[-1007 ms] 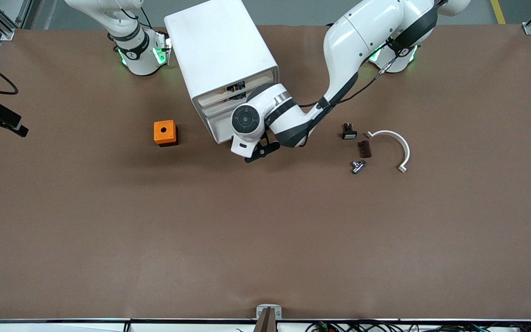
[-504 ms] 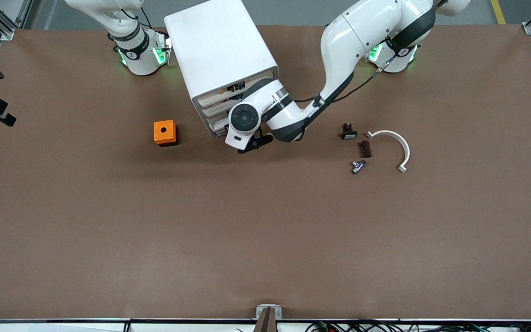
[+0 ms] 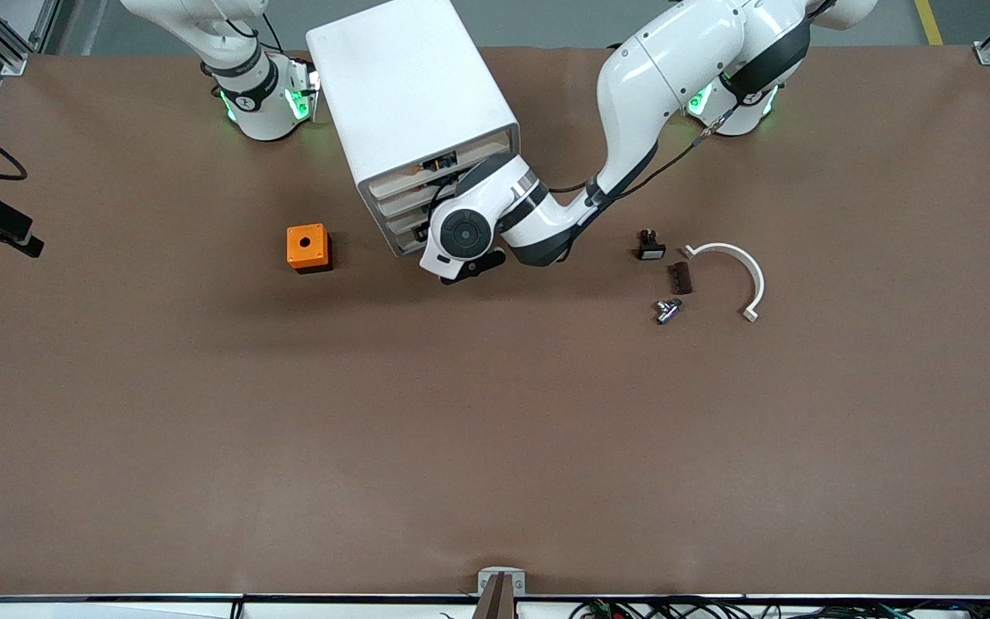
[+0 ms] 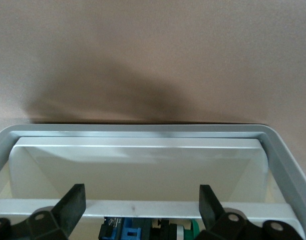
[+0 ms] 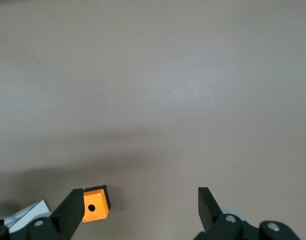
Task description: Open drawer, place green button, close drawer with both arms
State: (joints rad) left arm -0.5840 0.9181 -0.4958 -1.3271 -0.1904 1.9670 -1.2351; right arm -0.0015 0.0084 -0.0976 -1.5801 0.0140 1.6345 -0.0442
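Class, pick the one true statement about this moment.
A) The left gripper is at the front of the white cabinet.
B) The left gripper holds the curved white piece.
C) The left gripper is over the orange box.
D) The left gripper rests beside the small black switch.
A: the left gripper, fingers apart, faces the drawer at the cabinet front, holding nothing.

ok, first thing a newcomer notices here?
The left arm, folded down with its open left gripper at the front of the white cabinet, where the button shows inside a drawer. Next, the orange box beside the cabinet, toward the right arm's end. The right gripper hangs open over bare table.
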